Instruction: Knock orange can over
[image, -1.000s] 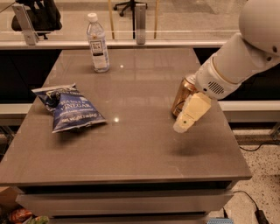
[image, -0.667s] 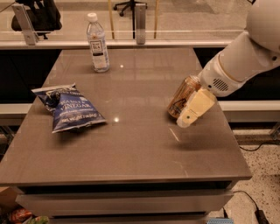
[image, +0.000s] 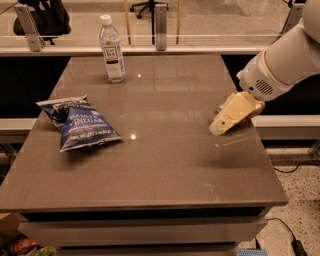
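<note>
Orange can (image: 257, 107) perhaps behind fingers (image: 231, 114), right tabletop (image: 165, 165)

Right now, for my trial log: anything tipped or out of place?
The orange can seems tipped over. Water bottle upright at the back, chip bag lying flat left, gripper low near the table's right edge; the orange can isn't plainly visible.

The orange can (image: 257, 108) sits almost wholly hidden behind the gripper (image: 220, 126), near the right edge of the desk (image: 165, 170). Only an orange-tan sliver shows, but it seems tipped over.
</note>
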